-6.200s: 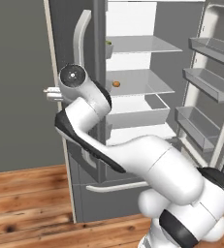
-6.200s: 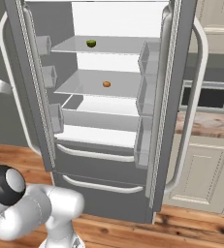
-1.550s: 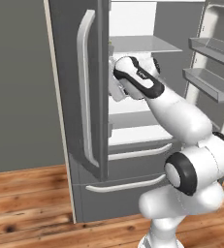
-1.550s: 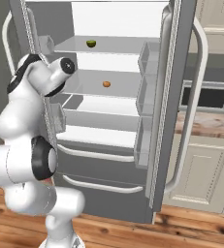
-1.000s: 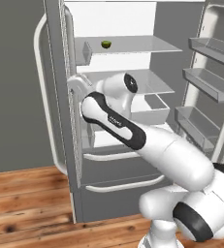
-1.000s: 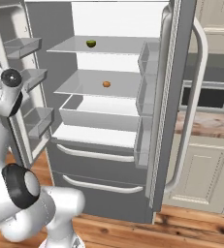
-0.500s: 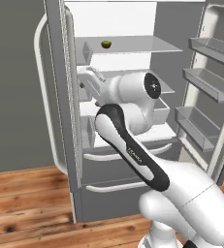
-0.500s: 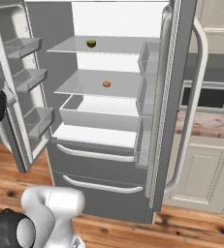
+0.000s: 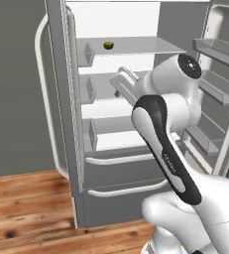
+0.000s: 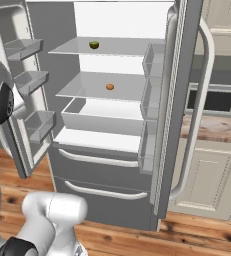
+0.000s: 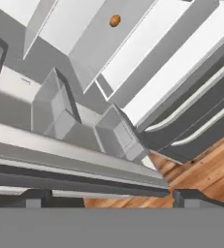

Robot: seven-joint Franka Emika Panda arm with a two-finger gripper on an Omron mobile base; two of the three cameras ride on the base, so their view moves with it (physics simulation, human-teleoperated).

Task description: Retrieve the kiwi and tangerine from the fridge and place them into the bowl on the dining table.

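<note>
Right base view shows the fridge (image 10: 177, 100) with both doors open, the kiwi (image 10: 94, 45) on the top shelf and the tangerine (image 10: 110, 87) one shelf lower. Neither fruit is picked yet. The hand (image 11: 111, 196) is spread wide and empty, with the tangerine well ahead of it.

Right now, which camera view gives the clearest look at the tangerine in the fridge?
The right base view: the tangerine sits unobstructed on the middle shelf of the open fridge, with the kiwi a shelf above. The hand view shows it too, but tilted and near the top edge. In the left base view I cannot make it out.
</note>
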